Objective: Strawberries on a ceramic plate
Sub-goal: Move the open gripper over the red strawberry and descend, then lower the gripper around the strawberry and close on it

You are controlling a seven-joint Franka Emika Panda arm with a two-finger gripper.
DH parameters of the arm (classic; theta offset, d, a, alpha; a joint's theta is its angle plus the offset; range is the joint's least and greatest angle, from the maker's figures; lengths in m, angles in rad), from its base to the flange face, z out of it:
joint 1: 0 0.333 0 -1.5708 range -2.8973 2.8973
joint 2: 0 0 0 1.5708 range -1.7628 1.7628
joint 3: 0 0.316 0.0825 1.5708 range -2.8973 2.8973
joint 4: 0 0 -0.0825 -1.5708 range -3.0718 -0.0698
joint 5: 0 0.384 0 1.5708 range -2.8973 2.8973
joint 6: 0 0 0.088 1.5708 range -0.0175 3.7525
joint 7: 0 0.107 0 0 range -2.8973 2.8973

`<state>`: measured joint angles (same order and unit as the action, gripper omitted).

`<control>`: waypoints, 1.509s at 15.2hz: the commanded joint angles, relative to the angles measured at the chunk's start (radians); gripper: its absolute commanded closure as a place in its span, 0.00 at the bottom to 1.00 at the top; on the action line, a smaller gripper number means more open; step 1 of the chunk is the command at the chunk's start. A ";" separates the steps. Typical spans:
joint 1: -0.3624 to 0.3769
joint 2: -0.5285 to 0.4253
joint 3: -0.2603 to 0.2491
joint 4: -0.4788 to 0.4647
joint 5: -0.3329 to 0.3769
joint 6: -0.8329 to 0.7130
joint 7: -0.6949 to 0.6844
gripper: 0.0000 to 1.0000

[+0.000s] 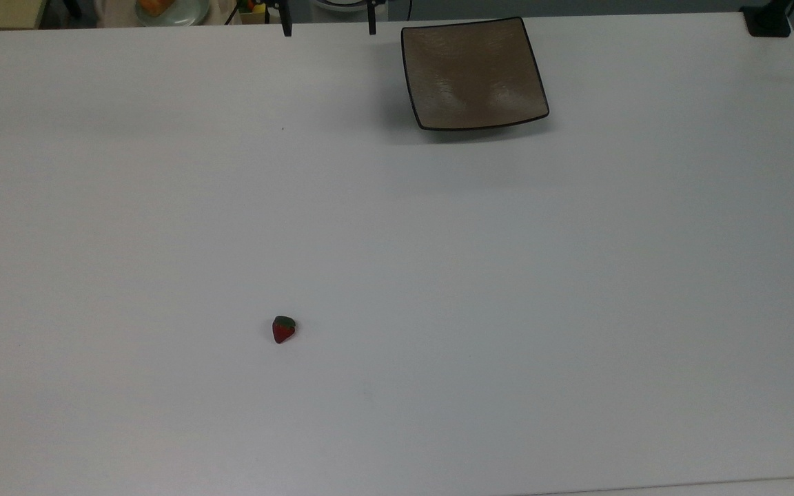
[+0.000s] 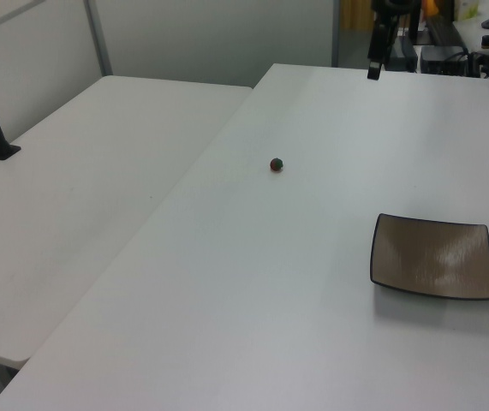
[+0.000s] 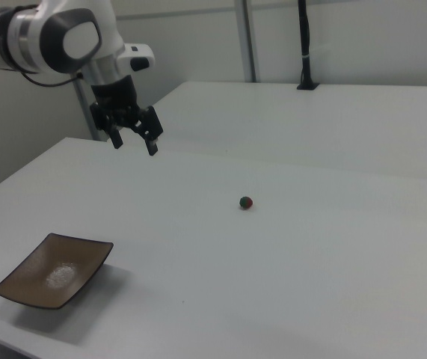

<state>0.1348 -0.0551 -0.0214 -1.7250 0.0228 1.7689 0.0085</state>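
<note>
Right view showed the white table (image 3: 288, 277) bearing the ceramic plate (image 3: 53, 270) near its left corner, the gripper (image 3: 133, 142) hanging above the tabletop with fingers spread apart and empty, and the strawberry (image 3: 246, 202) lying alone mid-table, well apart from both.

Strawberry (image 1: 284, 330): one small red fruit with a green leafy cap, lying alone on the white table, cap turned toward the top view's upper edge. It is sitting well apart from the plate, toward the top view's lower left; in the left view (image 2: 277, 164) and the right view (image 3: 246, 202) it is showing as a small red-and-green lump.

Ceramic plate (image 1: 473, 72): square, glossy brown-grey, thin dark rim, corners curling upward. It is resting flat near the table's far edge in the top view, and is lying bare in the left view (image 2: 432, 256) and the right view (image 3: 52, 271), its surface catching the light.
</note>
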 commanded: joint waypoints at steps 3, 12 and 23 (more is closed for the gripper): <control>0.006 0.164 -0.014 0.154 -0.007 -0.022 -0.041 0.00; -0.014 0.360 -0.014 0.212 -0.015 0.223 -0.038 0.00; -0.058 0.567 -0.015 0.211 -0.015 0.638 -0.041 0.00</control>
<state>0.0827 0.4535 -0.0298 -1.5413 0.0179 2.3244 -0.0183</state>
